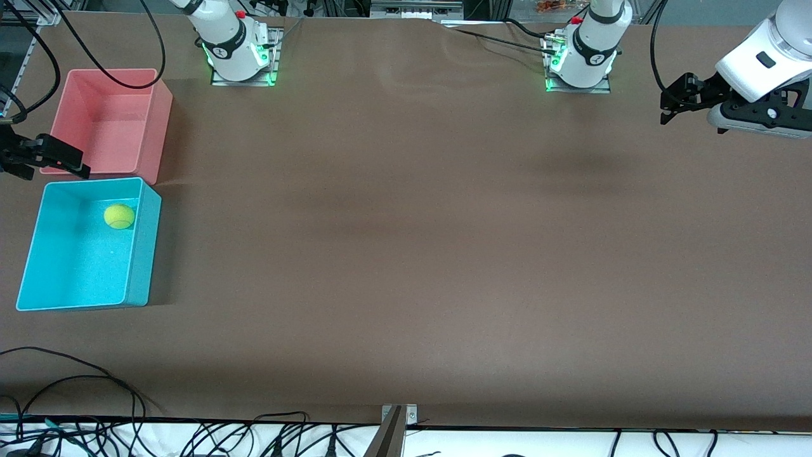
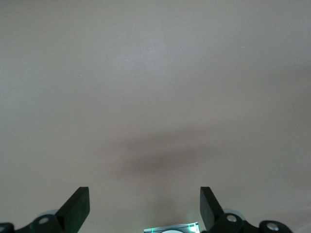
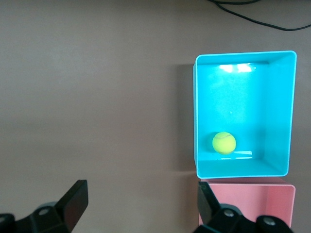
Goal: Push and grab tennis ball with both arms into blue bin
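Hanging wide open and empty at the front view's left edge, the right tool point(image 1: 44, 158) sits beside the pink bin point(image 1: 152, 127), seemingly done. At the upper right, the left tool point(image 1: 675, 101) waits open and empty over the bare desk point(image 1: 412, 254). Lower left, the tennis ball point(image 1: 119, 216) rests inside the blue bin point(image 1: 143, 254), so the task looks complete.

I see a pink bin point(image 1: 108, 124) on the brown surface point(image 1: 406, 254), at the right arm's end. It sits open-top and upright. Black cables point(image 1: 70, 374) loop along the surface's near edge.
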You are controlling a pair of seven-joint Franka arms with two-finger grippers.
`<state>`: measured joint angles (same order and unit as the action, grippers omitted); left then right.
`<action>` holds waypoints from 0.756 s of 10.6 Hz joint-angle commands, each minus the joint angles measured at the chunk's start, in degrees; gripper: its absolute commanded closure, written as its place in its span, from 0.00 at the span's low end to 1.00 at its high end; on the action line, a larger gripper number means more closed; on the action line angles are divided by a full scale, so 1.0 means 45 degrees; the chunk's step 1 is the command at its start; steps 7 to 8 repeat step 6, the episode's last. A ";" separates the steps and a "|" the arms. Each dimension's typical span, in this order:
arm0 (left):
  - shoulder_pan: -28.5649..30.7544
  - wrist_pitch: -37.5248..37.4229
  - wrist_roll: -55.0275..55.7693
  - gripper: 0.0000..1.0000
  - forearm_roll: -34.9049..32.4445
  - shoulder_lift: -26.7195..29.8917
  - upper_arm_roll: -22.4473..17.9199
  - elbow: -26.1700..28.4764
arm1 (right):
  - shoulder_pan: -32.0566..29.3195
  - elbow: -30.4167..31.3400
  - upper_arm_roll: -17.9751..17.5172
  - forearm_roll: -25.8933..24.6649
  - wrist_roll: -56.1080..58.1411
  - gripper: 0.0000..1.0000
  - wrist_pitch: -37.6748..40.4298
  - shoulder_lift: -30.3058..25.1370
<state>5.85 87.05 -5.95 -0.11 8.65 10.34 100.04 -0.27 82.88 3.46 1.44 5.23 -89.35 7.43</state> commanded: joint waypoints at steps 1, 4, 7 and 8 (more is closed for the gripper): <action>-0.0012 -0.0263 0.0131 0.00 -0.0269 -0.0126 0.0026 -0.0318 | -0.0212 -0.0528 -0.0125 -0.0145 0.0068 0.00 0.0325 0.0145; -0.0031 -0.0263 0.0131 0.00 -0.0249 -0.0146 0.0064 -0.0338 | -0.0388 -0.0411 -0.0125 -0.0047 0.0010 0.00 0.0149 0.0145; -0.0012 -0.0263 0.0131 0.00 -0.0249 -0.0146 0.0045 -0.0318 | -0.0388 -0.0372 -0.0125 -0.0047 0.0010 0.00 0.0149 0.0106; -0.0012 -0.0263 0.0131 0.00 -0.0249 -0.0146 0.0045 -0.0318 | -0.0388 -0.0372 -0.0125 -0.0047 0.0010 0.00 0.0149 0.0106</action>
